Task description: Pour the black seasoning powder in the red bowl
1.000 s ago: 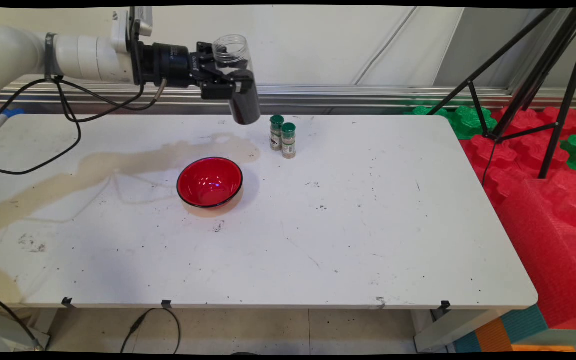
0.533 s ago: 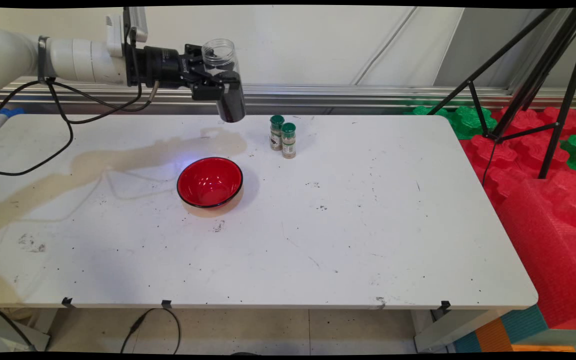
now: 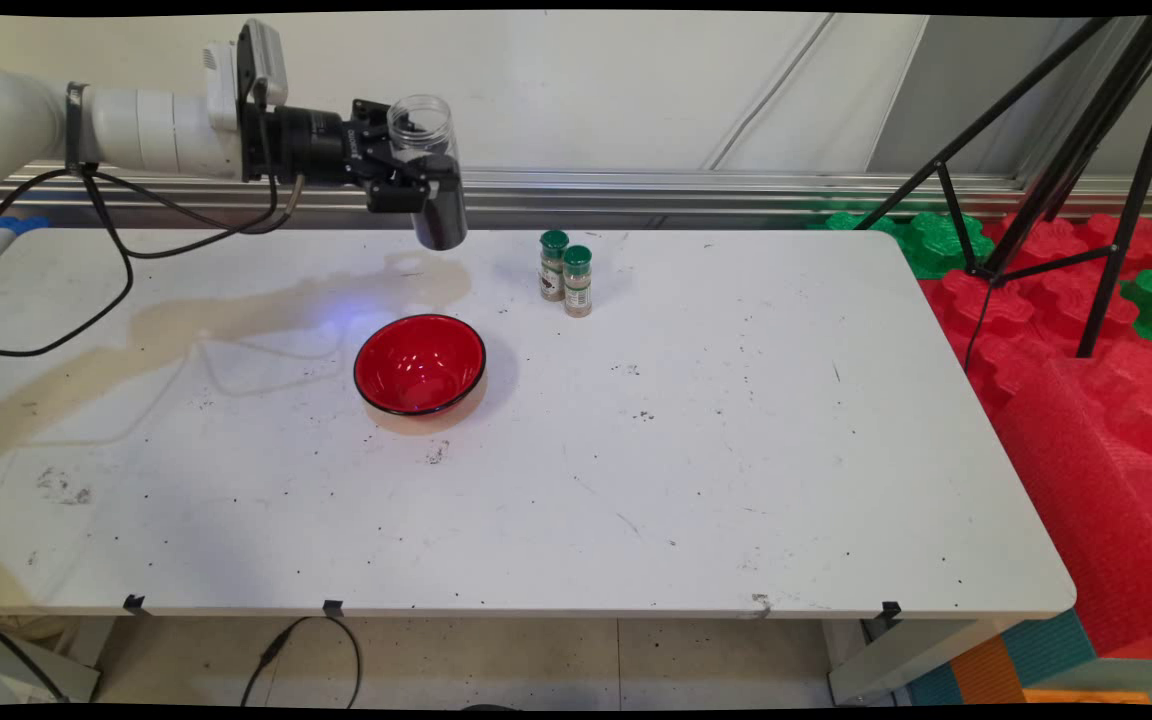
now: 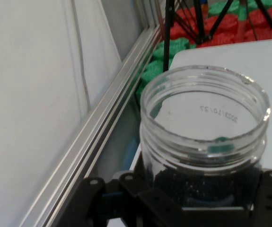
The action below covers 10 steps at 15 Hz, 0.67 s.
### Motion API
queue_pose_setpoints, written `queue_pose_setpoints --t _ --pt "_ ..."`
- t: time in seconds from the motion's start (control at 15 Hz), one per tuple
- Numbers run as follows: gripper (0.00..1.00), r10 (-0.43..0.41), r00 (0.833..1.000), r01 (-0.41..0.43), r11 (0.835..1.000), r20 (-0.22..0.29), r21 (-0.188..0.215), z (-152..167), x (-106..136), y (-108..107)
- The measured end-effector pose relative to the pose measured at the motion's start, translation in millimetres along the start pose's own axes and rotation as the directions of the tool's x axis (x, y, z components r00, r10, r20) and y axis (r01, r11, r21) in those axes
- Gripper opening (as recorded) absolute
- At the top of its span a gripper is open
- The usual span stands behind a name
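Note:
My gripper (image 3: 414, 178) is shut on a clear plastic jar (image 3: 428, 165) with dark contents in its lower half. The jar is upright, lidless, and held in the air above the table's far side. In the hand view the jar (image 4: 205, 137) fills the middle, its open mouth on top and the black linkage around its lower part. A red bowl (image 3: 420, 364) sits on the white table (image 3: 716, 480) below and in front of the jar. Two small spice bottles with green caps (image 3: 566, 273) stand side by side to the jar's right.
The arm's pale brown shadow (image 3: 186, 330) runs across the table's left part. Black cables (image 3: 116, 250) hang from the arm. A black tripod (image 3: 1066, 170) and red and green foam blocks (image 3: 1086, 330) stand off the table's right side. A metal rail (image 3: 736, 190) runs along the wall.
The gripper has carried the jar leftward along the table's far side, away from the spice bottles. Bowl and bottles have not moved.

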Motion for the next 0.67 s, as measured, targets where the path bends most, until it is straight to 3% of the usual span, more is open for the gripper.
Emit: queue_pose_setpoints --t 0.33,0.67 --pt "0.0 0.054 0.998 -0.053 0.999 0.041 -0.007 -9.5 -18.9 -3.2" --pt "0.0 0.11 0.992 -0.107 0.993 0.061 -0.05 -14.2 -31.5 -5.0"
